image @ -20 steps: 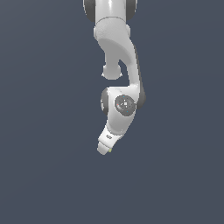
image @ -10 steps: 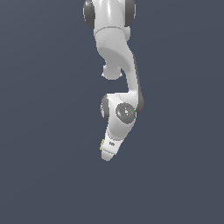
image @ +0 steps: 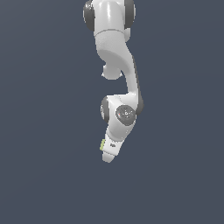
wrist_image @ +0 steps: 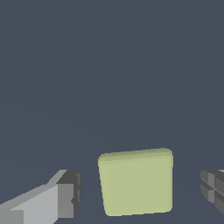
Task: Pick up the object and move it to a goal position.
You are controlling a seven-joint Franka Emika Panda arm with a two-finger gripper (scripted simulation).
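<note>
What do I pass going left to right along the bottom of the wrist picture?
One gripper finger → gap → the yellow-green cube → gap → the other finger. Neither finger touches the cube.

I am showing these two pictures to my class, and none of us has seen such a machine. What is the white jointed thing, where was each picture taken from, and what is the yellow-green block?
These are computer-simulated renders, not photographs. The white jointed robot arm reaches down over a plain dark grey-blue floor. The exterior view looks at it from a camera off the arm. The wrist view comes from a camera on the arm's wrist, looking out past its pincer, the two-fingered grasping part.

The small pale yellow-green cube lies on the floor between the two grey fingers. There is a gap on each side of it, so the pincer is open and nothing is held yet. In the exterior view, only a sliver of the cube peeks out beside the pincer.
</note>
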